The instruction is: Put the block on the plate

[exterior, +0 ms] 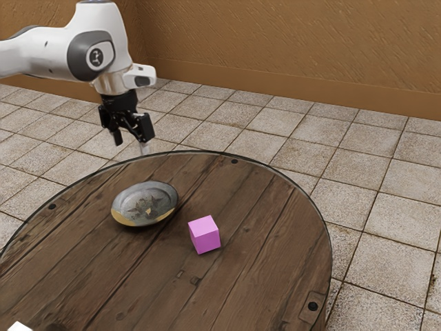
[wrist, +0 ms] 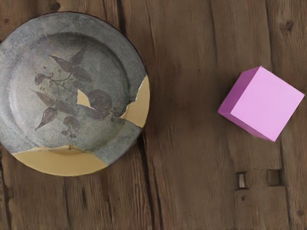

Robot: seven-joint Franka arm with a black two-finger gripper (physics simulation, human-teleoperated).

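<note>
Exterior view: pink block (exterior: 204, 234) sits on the wooden surface (exterior: 269, 276), near the plate but off it, on the exterior view's right side and closer to that camera. No long axis, it's a cube; wrist view has its sides skewed to the board grain, so I'd probably want some wrist turn to square up on two opposite faces. Plate (exterior: 145, 205) is flat on the same surface, bare, clear gap to the block. My hand (exterior: 131, 141) is up high, open, nothing in its grip. From the hand, the block lies lower down, toward the exterior view's right and that camera, with the plate looking like the nearer of the two. That offset decides the next move: I judge I need to carry the hand past the plate's side, line up over the block, then drop. Coming down early could clip the rim; skipping the turn could catch corners. Pick not started, placing all to do.
</note>
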